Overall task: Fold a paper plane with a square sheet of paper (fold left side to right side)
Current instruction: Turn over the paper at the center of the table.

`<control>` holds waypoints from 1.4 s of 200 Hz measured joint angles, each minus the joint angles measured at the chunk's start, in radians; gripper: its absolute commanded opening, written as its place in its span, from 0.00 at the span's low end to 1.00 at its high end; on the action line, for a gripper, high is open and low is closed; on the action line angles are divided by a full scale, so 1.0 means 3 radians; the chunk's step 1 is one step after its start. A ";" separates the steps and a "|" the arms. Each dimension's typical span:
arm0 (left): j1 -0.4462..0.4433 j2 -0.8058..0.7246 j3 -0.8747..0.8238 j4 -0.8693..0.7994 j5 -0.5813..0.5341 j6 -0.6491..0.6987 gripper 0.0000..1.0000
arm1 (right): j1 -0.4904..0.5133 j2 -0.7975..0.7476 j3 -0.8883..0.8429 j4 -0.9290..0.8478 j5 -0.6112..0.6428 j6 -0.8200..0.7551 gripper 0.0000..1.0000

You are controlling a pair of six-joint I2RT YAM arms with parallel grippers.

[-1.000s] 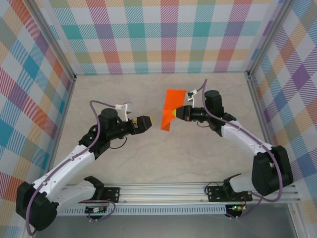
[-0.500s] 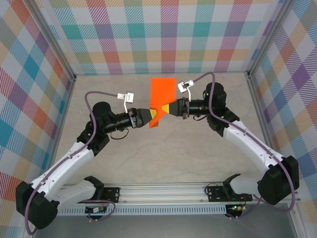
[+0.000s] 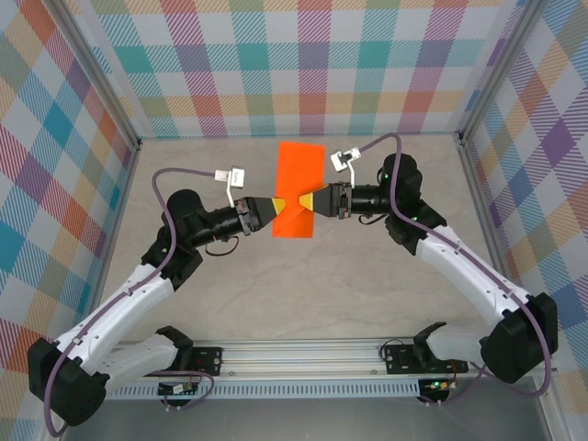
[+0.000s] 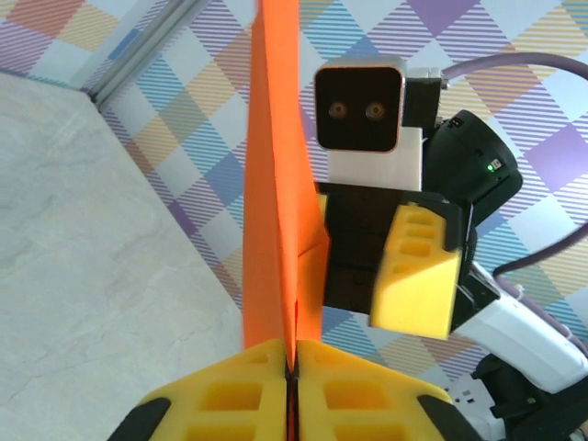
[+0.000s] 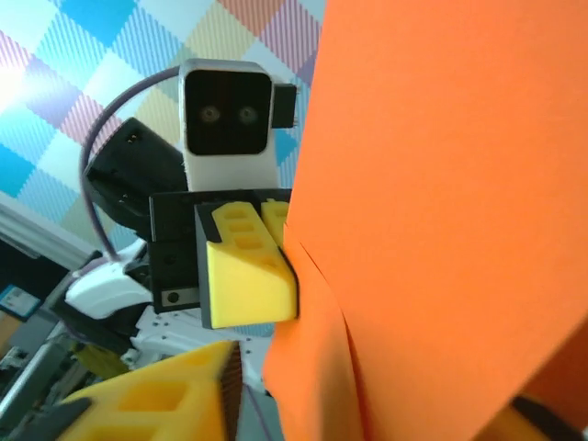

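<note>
Left gripper [image 4: 291, 354] clamped on left edge of square sheet of paper [image 3: 299, 175]; right gripper [image 3: 309, 200] at sheet's right, jaws parted (one-point hold); risk: sheet swings, fold misaligns.

**Setting:** robot-manipulation lab cell, a purpose-built test enclosure.

**Evidence, placed from the counter [image 3: 276, 294]:**
- Counter: pale, marble-look top.
- Behind it and at both sides: walls [image 3: 303, 64] in multicolour plaid print, framed by aluminium posts [image 3: 92, 75].
- Along its near edge: a slotted aluminium rail [image 3: 303, 354] with the left arm [image 3: 138, 294] and right arm [image 3: 459, 266] bolted on, both white and black.
- Above its middle: the left tool [image 3: 276, 204] and right tool [image 3: 308, 200], yellow-fingered, each below a wrist camera [image 4: 358, 106].
- Over the arms: looped purple cables [image 3: 188, 169].
- Below the rail: a small board [image 3: 432, 386] showing a green light.
</note>
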 measured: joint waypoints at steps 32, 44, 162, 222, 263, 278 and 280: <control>-0.0179 -0.0089 0.0079 -0.0656 -0.0495 0.0445 0.00 | -0.0001 -0.0229 0.0108 -0.1033 0.0764 -0.0479 0.79; -0.0340 -0.0086 0.0156 -0.1013 -0.0834 0.0650 0.00 | -0.0001 -0.0308 0.0169 -0.1455 0.1230 -0.0641 0.85; -0.1728 0.2345 0.1864 -0.4431 -0.4599 -0.0043 0.00 | -0.0010 -0.1414 -0.0130 -0.3459 0.4700 -0.1007 1.00; -0.1731 0.3443 0.2614 -0.4763 -0.4644 -0.0268 0.00 | -0.0010 -0.1442 -0.0145 -0.3680 0.4948 -0.1007 1.00; -0.1704 0.4159 0.3207 -0.4791 -0.4433 -0.0150 0.00 | -0.0010 -0.1520 -0.0156 -0.3784 0.4994 -0.1006 1.00; -0.1699 0.4321 0.3323 -0.4804 -0.4314 -0.0100 0.00 | -0.0010 -0.1565 -0.0167 -0.3817 0.5027 -0.1005 1.00; -0.1698 0.4340 0.3333 -0.4809 -0.4294 -0.0092 0.00 | -0.0010 -0.1570 -0.0167 -0.3825 0.5030 -0.1005 1.00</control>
